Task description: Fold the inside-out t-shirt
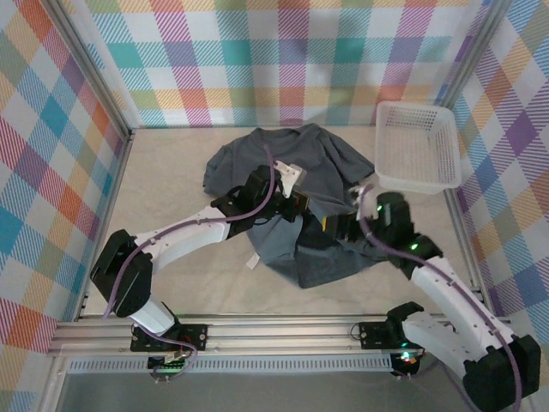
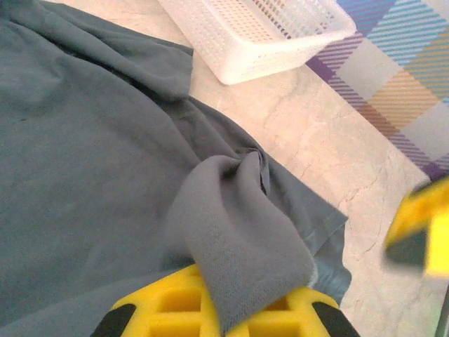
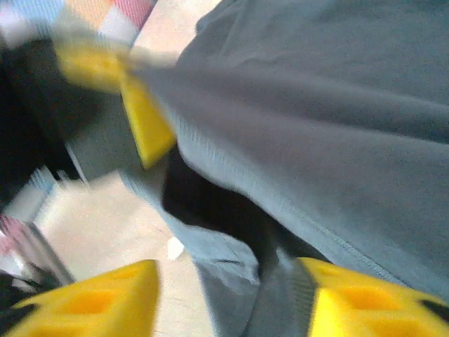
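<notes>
I see a white plastic basket (image 1: 418,146) standing upright at the far right corner of my table (image 1: 171,184), near the right wall. Pastel plaid walls (image 1: 283,60) close three sides, and an aluminium rail (image 1: 283,330) runs along the near edge.

Left wrist view: white plastic lattice basket (image 2: 252,35) cut off by the top edge; a fold of the dark slate-grey soft-cloth t-shirt (image 2: 91,175) hides the gap between the yellow fingers of the left gripper (image 2: 231,312). A yellow finger of the right gripper at the right edge is blurred, cropped. Right wrist view blurred throughout; fingers of the right gripper (image 3: 231,302) cropped at the bottom edge.
</notes>
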You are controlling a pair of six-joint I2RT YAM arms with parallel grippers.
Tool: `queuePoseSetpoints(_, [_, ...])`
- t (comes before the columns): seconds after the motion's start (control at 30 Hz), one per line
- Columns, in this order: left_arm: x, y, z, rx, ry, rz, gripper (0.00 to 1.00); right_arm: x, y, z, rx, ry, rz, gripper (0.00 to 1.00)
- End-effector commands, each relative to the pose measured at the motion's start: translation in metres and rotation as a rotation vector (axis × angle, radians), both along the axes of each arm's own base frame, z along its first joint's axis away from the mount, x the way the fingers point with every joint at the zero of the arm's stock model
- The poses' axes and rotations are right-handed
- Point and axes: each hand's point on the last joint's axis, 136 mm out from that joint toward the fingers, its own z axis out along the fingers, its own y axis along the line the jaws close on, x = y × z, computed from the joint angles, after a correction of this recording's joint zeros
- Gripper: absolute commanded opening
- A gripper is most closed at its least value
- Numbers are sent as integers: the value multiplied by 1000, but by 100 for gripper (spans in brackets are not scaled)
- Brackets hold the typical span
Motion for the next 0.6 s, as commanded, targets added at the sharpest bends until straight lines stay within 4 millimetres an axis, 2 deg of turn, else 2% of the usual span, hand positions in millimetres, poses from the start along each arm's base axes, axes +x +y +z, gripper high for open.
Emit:
queuePoseSetpoints(0.0, [-5, 2, 36, -68, 24, 6, 0, 25, 11, -9, -264, -482, 104, 31])
queuePoseSetpoints(0.07, [-11, -1, 53, -95, 15, -33, 0, 38, 11, -25, -389, -577, 122, 14])
queuePoseSetpoints(0.13, [-16, 0, 66, -91, 13, -56, 0, 54, 9, -33, -501, -643, 121, 0])
queuePoseSetpoints(0.23, [-23, 2, 84, -100, 11, -74, 0, 82, 0, -38, -699, -796, 91, 0])
queuePoseSetpoints(0.37, [-29, -4, 109, -148, 28, -110, 0, 118, -1, -34, -942, -1005, 68, 0])
queuePoseSetpoints(0.47, [-30, -8, 116, -175, 97, -98, 0, 142, 0, -28, -1104, -1121, 39, 0])
queuePoseSetpoints(0.53, [-26, -10, 124, -187, 111, -77, 1, 155, 0, -15, -1152, -1160, -17, 0])
queuePoseSetpoints(0.57, [-24, -11, 128, -190, 119, -71, 1, 157, 3, -16, -1143, -1152, -4, 0])
